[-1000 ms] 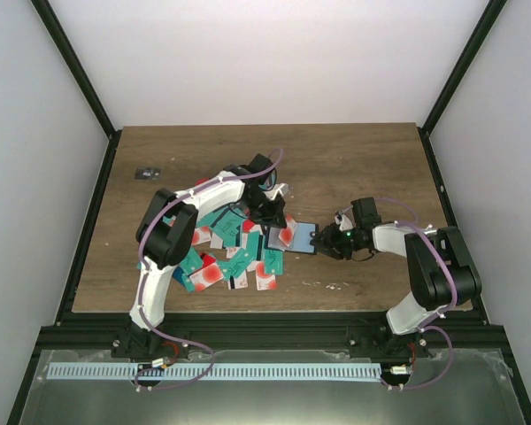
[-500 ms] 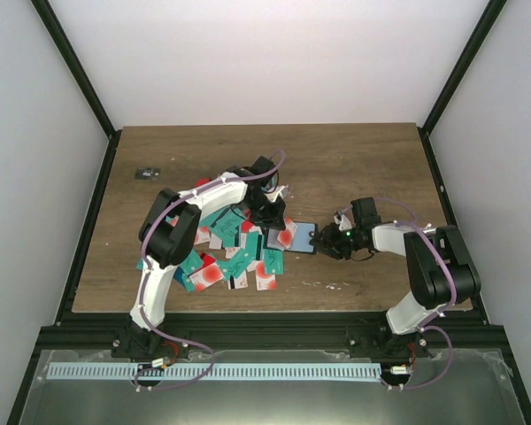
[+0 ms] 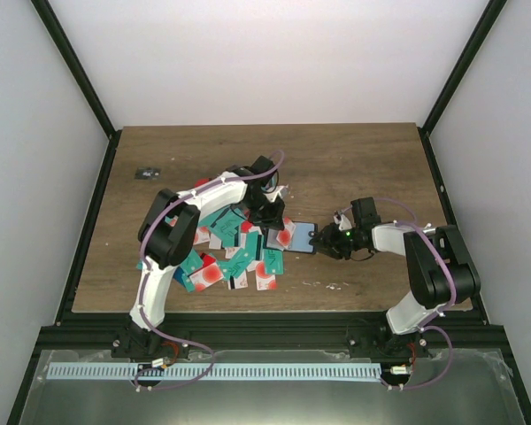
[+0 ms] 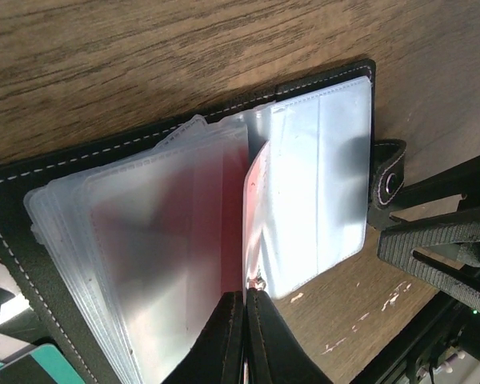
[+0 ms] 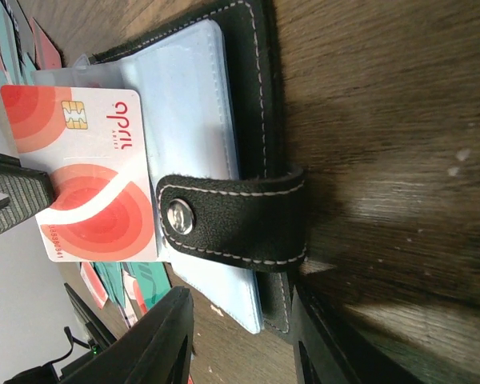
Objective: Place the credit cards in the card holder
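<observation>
left pincer (image 4: 245, 300) is clenched on a red-and-white card (image 5: 88, 172) that looks partway into a sleeve of the open card holder (image 4: 320, 160) lying on the table (image 3: 354, 159). your right pincer (image 5: 242, 300) straddles the holder's tab edge, but i can't tell if it's really gripping. loads of credit cards (image 3: 221, 257) are left in the pile, and what's in the other sleeves is too blurry to read.

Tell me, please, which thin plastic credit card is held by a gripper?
The white card with red circles, pinched by the left gripper at the black leather card holder; the others lie loose.
</observation>
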Available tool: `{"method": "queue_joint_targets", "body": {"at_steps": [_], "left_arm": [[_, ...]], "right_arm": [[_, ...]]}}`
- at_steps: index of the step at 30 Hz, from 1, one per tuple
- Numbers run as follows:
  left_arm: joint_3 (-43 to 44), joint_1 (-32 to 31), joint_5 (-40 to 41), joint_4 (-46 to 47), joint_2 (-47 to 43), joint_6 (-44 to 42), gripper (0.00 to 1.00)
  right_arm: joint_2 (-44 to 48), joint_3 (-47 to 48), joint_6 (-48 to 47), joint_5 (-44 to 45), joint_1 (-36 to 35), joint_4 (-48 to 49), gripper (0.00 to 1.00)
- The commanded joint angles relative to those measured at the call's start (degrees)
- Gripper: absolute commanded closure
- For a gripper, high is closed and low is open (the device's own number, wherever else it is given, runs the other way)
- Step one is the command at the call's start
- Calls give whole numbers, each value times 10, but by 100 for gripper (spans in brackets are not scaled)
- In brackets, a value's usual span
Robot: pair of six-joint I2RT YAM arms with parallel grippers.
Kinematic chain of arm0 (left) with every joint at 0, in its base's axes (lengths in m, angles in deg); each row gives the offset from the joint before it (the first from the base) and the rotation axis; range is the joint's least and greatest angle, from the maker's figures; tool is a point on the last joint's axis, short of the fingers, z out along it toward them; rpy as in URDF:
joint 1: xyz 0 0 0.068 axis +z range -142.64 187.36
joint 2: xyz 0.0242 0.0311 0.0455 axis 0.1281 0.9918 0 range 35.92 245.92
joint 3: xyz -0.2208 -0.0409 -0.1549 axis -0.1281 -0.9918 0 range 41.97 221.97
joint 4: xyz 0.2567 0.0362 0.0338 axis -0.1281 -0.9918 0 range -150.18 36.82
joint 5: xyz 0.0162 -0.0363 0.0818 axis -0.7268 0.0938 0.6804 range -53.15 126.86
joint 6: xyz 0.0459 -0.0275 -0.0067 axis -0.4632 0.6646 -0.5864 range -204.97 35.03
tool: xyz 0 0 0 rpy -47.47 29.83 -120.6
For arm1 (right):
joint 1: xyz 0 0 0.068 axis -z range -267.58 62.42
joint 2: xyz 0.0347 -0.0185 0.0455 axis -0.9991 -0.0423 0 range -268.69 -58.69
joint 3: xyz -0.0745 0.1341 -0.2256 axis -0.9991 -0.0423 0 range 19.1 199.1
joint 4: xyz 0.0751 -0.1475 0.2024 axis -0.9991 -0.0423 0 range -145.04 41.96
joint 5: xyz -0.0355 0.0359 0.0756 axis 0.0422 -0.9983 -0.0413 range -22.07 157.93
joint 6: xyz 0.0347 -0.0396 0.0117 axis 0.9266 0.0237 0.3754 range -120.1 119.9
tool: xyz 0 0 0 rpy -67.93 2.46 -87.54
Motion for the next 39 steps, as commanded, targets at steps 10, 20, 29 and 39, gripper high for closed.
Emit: {"method": "queue_joint_targets", "body": {"at_steps": [10, 20, 29, 39], "left_arm": [[15, -5, 10, -20, -3, 12, 96], [38, -17, -12, -15, 41, 7, 96], [16, -18, -23, 15, 51, 4, 96], [10, -17, -33, 67, 61, 18, 96]], "right_arm": [[-31, 4, -10, 17, -2, -15, 63], [-60, 30, -19, 16, -2, -18, 64], [-84, 55, -28, 16, -2, -25, 65], [-90, 55, -35, 17, -2, -31, 65]]}}
